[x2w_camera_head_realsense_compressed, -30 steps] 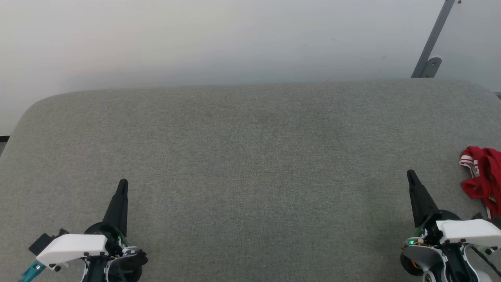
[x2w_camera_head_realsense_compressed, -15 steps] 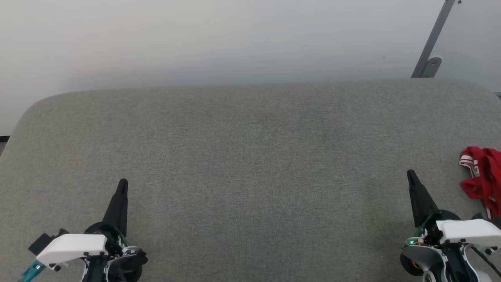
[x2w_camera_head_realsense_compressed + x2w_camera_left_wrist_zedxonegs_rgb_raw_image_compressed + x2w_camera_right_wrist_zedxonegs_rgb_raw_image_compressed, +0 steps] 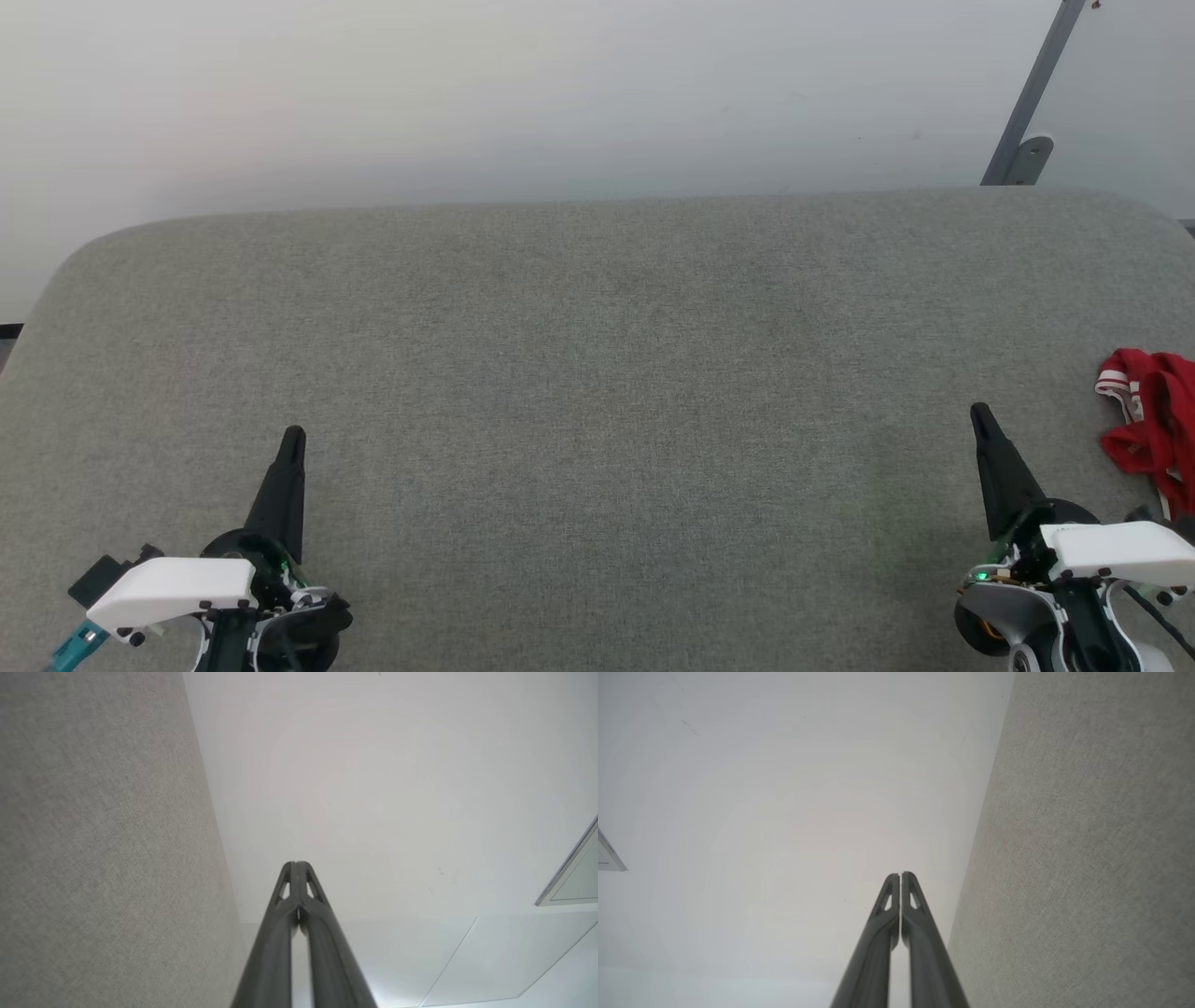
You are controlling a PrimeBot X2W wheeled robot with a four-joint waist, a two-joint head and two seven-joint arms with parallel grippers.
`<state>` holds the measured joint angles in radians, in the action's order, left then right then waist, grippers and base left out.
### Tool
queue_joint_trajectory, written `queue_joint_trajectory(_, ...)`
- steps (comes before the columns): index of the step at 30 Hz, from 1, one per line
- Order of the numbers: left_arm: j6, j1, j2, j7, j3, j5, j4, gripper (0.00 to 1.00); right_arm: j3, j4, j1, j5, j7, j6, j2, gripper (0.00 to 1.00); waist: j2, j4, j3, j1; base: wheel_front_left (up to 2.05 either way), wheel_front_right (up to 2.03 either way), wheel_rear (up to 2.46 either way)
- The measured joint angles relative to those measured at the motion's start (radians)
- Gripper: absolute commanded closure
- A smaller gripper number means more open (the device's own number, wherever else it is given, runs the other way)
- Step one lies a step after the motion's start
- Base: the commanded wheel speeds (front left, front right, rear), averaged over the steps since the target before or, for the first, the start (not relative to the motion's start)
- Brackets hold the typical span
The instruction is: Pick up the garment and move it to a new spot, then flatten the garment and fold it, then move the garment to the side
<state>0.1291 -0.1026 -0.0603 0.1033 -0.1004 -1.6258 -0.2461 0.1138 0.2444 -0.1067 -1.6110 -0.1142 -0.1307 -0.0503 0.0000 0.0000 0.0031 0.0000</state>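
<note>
The garment is a crumpled red heap with a red-and-white striped band, lying at the far right edge of the grey fabric surface and partly cut off by the frame. My right gripper is shut and empty, a short way to the garment's left. At the lower left my left gripper is also shut and empty, far from the cloth. Each wrist view shows its own fingers pressed together: left gripper, right gripper.
The grey surface has rounded far corners and ends at a pale wall. A grey metal bracket leans against the wall at the far right. The wide middle of the surface lies between my two grippers.
</note>
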Motion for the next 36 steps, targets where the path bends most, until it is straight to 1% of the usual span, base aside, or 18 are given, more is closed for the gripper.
queue_joint_trajectory(36, 0.000, 0.000, 0.003, 0.004, -0.005, 0.006, 0.000, 1.00, 0.000, 0.000, 0.000, 0.000, 0.000, 0.000, 0.000, 1.00, 0.0000, 0.000, 0.000, 0.0000, 0.00, 0.00, 0.00)
